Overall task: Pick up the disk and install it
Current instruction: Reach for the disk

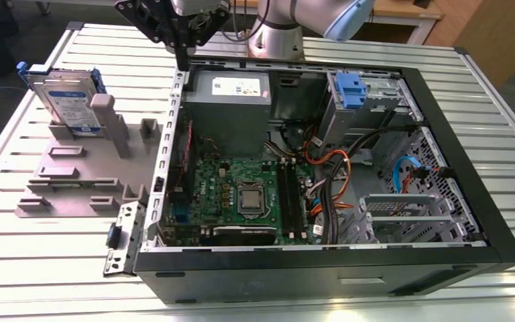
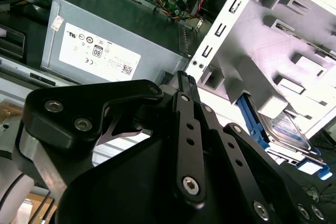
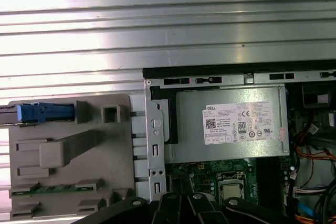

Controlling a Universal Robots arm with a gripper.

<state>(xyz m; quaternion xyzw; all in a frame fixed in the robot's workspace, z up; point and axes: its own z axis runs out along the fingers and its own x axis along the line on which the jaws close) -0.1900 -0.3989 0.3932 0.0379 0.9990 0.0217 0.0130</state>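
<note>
The disk (image 1: 64,100), a silver drive with a white-and-blue label in a blue carrier frame, stands on edge in a grey holder (image 1: 70,178) on the exterior view's left, beside the open computer case (image 1: 436,168). My gripper (image 1: 183,64) hangs above the case's far left corner, to the right of the disk and apart from it. Its fingers are shut together with nothing between them. In the second wrist view the fingertips (image 2: 181,75) meet over the case edge, with the disk (image 2: 286,129) off to one side. The first wrist view catches the disk's blue edge (image 3: 42,113).
A grey power supply box (image 1: 231,100) with a white sticker sits just inside the case under the gripper. A drive bay with a blue part (image 1: 351,90), the motherboard (image 1: 239,194), loose cables (image 1: 329,161) and a metal cage (image 1: 401,215) fill the case. The slatted metal table (image 1: 25,268) surrounds everything.
</note>
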